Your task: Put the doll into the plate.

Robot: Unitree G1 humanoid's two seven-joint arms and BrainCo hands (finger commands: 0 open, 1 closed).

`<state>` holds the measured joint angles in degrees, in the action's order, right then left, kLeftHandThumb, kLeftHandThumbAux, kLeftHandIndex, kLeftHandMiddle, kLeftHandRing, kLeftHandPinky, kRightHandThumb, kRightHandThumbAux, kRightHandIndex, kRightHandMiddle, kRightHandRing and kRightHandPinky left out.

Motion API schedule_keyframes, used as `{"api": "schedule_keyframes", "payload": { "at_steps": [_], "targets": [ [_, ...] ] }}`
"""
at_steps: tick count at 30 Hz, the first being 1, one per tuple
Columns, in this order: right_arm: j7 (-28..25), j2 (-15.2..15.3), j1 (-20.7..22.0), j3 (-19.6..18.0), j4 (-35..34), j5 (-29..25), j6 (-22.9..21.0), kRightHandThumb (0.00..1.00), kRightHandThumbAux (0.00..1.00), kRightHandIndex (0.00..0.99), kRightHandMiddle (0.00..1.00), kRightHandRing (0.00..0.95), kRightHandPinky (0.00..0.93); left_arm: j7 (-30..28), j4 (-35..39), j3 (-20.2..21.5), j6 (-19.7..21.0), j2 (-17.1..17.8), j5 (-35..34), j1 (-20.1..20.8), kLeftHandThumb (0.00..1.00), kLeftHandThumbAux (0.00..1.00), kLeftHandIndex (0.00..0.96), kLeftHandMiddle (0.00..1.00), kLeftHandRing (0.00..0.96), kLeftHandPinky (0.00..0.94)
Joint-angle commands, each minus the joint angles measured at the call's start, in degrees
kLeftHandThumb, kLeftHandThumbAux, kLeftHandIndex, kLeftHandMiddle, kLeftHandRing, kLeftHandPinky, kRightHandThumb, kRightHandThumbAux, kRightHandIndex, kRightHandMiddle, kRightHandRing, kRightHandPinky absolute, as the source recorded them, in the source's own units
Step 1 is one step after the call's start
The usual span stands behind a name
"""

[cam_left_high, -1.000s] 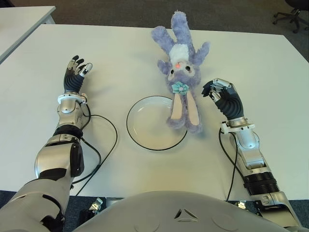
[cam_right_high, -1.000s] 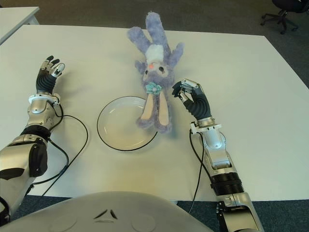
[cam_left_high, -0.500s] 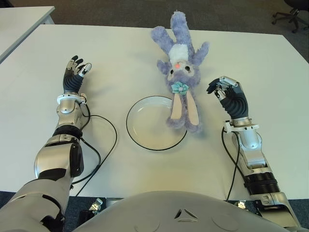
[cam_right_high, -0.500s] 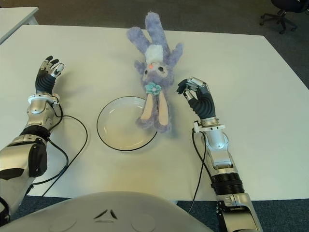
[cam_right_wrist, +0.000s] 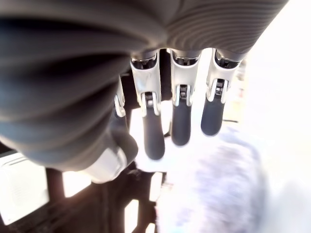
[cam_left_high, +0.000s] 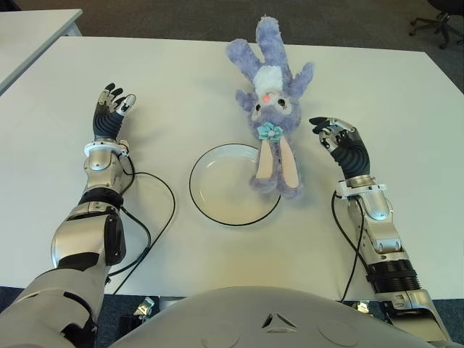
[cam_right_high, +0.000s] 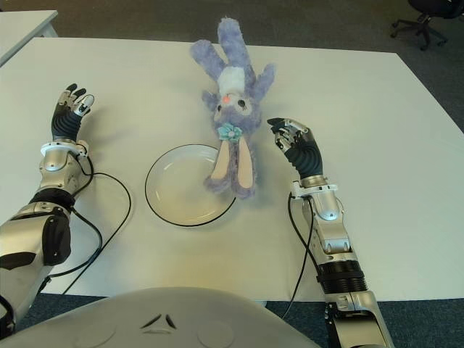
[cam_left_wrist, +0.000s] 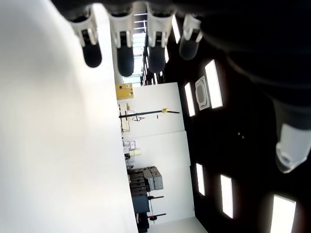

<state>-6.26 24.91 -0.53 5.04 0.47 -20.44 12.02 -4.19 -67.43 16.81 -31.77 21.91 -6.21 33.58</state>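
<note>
— Right hand point(cam_left_high: 339, 138): opening up beside the doll point(cam_left_high: 271, 109), fingers now extended and holding nothing, having drawn away from its side over the last second.
— Meaning for the task?
— Probably resetting for a grasp; only the doll's long ears lying over the plate point(cam_left_high: 217, 199) rim, body resting on the table point(cam_left_high: 406, 101) beyond.
— Left hand point(cam_left_high: 110, 116)?
— Idling well left of the plate, fingers spread, empty.
— Anything hard to read?
— Right wrist view showing only blurred fur past the fingers point(cam_right_wrist: 180, 126).

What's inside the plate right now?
Only the doll's long ears reach over the plate's right rim; its body lies on the table beyond. The rim under the ears is hidden. The right hand, open, holds nothing.
</note>
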Motion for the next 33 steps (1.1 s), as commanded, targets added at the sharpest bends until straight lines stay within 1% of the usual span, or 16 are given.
{"api": "schedule_keyframes", "payload": {
  "at_steps": [1, 2, 4, 8, 12, 14, 16, 20, 27, 33],
  "targets": [
    [-5.3, -6.27, -15.68, 5.98, 3.95, -3.58, -11.2, 0.409, 0.615, 0.104, 0.134, 0.149, 0.174, -2.32, -2.64, -0.14, 1.71, -1.49, -0.2, -4.97, 0.0, 0.527, 0.0, 0.13, 0.134, 0.112],
    [-5.87, -5.91, -15.54, 6.19, 3.68, -3.38, -12.03, 0.408, 0.614, 0.102, 0.133, 0.149, 0.174, -2.27, -2.64, -0.17, 1.7, -1.45, -0.13, -4.95, 0.0, 0.527, 0.0, 0.13, 0.134, 0.112],
    [-6.65, -5.5, -15.48, 6.58, 3.43, -2.69, -13.18, 0.374, 0.624, 0.074, 0.103, 0.118, 0.146, -2.15, -2.62, -0.26, 1.66, -1.41, 0.04, -4.97, 0.0, 0.518, 0.0, 0.124, 0.127, 0.105],
    [-7.0, -4.93, -15.82, 7.47, 1.23, -1.4, -15.74, 0.346, 0.631, 0.045, 0.074, 0.097, 0.137, -2.32, -2.62, -0.23, 1.69, -1.39, 0.01, -5.01, 0.0, 0.514, 0.0, 0.123, 0.126, 0.1],
    [-8.17, -4.23, -15.77, 8.1, 0.51, -0.44, -16.95, 0.289, 0.615, 0.007, 0.042, 0.077, 0.144, -2.47, -2.72, -0.19, 1.77, -1.32, -0.02, -4.93, 0.0, 0.512, 0.0, 0.121, 0.123, 0.094],
    [-8.49, -4.11, -15.84, 8.21, 0.19, -0.23, -17.3, 0.282, 0.613, 0.004, 0.039, 0.076, 0.144, -2.45, -2.71, -0.22, 1.75, -1.32, 0.03, -4.93, 0.0, 0.511, 0.0, 0.12, 0.122, 0.094],
    [-9.34, -3.68, -15.82, 8.58, -0.26, -0.26, -17.96, 0.248, 0.596, 0.0, 0.028, 0.069, 0.153, -2.51, -2.69, -0.31, 1.7, -1.28, 0.13, -4.92, 0.0, 0.506, 0.0, 0.116, 0.118, 0.092],
    [-9.87, -3.61, -16.21, 8.86, -1.3, -0.7, -19.3, 0.244, 0.603, 0.0, 0.031, 0.072, 0.155, -2.69, -2.68, -0.34, 1.7, -1.22, 0.13, -4.95, 0.0, 0.503, 0.0, 0.116, 0.118, 0.091],
    [-9.32, -4.61, -17.34, 9.33, -3.83, -0.52, -22.39, 0.27, 0.651, 0.0, 0.045, 0.079, 0.137, -2.93, -2.76, -0.22, 1.68, -1.31, -0.04, -4.87, 0.0, 0.508, 0.0, 0.126, 0.129, 0.093],
    [-9.48, -5.27, -18.24, 9.29, -4.75, 0.36, -22.95, 0.275, 0.652, 0.005, 0.048, 0.083, 0.145, -2.93, -2.81, -0.23, 1.63, -1.39, 0.0, -4.87, 0.0, 0.512, 0.0, 0.126, 0.127, 0.089]
  ]
}}
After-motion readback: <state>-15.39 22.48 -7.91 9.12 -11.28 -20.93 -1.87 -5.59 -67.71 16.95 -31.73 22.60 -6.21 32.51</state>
